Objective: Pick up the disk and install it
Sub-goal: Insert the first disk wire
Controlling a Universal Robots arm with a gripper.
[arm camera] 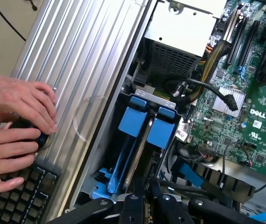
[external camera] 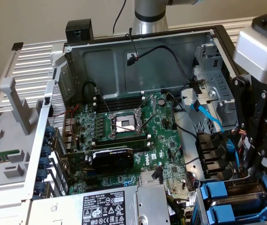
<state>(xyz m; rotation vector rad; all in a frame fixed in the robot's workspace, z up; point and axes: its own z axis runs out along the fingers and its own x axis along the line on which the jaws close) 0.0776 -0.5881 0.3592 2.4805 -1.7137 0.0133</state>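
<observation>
Blue jumps out first in the exterior view: two bright blue plastic carrier fronts sit side by side in the drive bay, in the corner of the open grey metal computer case on the exterior view's right. The black linkage claw hangs right over their far ends. Count along: one green motherboard, one black graphics card, one silver power-supply box with a black-and-white label. Over to the wrist view, and the flat silver disk in its blue plastic carrier lies in the bay, just beside the other blue-fronted carrier. Its near edge runs straight into the claw; the jaws stand narrow, and I read that as a grip on the disk's thin edge. To do this step well, I'd say: keep the disk square to the bay rails, push straight along the slot with no tilt, stay off the black cable, and bring the front level with its neighbour. Two blue fronts here too, one claw, and a person's two hands at the edge of the ribbed silver panel, by one black keyboard.
</observation>
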